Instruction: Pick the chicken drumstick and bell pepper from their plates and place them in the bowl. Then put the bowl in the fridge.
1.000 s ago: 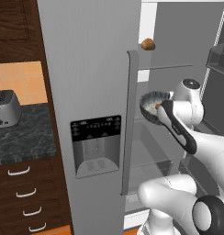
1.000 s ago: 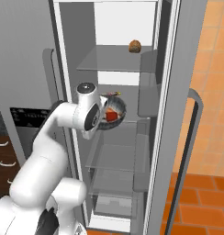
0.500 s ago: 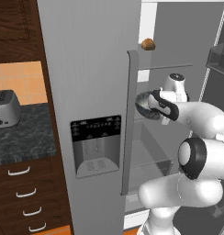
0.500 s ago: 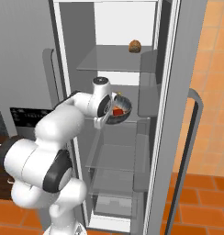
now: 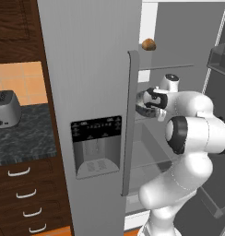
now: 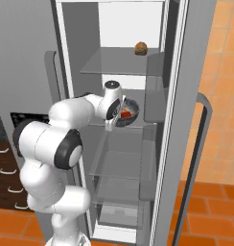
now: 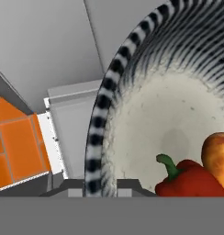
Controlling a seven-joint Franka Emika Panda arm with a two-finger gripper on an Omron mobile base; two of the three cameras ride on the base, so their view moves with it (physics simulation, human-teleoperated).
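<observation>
The fridge stands with its right door open. The dark ribbed bowl is inside, at the level of the middle shelf. In the hand view its striped rim runs up between my two fingertips. My gripper is shut on that rim at the bowl's near edge. The red bell pepper lies in the bowl's pale bottom, and the golden-brown chicken drumstick rests against it. Red also shows in the bowl from the right base view. The plates are out of view.
A small brown food item sits on the fridge's upper shelf. The open fridge door with its long handle stands to the right of the arm. A toaster sits on the dark counter at left, above drawers.
The hand has carried the bowl further into the fridge, toward the middle shelf. The arm's elbow has folded up in front of the fridge opening.
</observation>
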